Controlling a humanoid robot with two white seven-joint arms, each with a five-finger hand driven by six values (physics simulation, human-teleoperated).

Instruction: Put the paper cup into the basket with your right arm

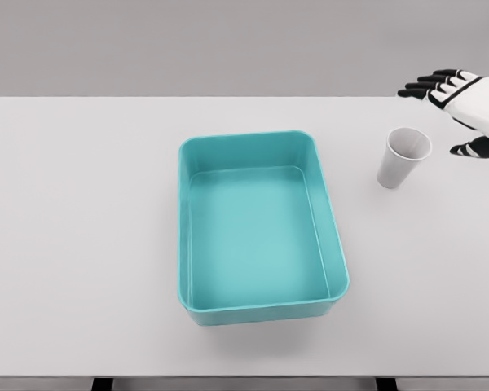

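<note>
Teal basket sits closest to the camera, its near wall toward the front edge of the white table. Rectangular tub shape, rounded corners, smooth plastic-looking walls, flat floor. Long axis runs away from the camera, turned slightly. Nothing inside it, floor fully visible.

Paper cup stands to the right of the basket, level with the basket's far end, clearly apart from the basket wall. Upright, mouth open and facing up, white, tapered toward the base, thin rim. Inside of the cup looks bare. It rests on the table, not in the basket.

Right hand is right of the cup and a bit beyond it, farther from the basket than the cup is, coming in from the right picture edge. White palm shell with black finger segments. Fingers are spread and extended toward the basket side; thumb sticks out lower, near the cup's rim level. Hand grips nothing; a visible gap separates it from the cup.

Table surface between cup and basket is bare, matte, uniform white. Plain grey wall behind the table's far edge. Dark table legs peek out under the front edge below the basket.
</note>
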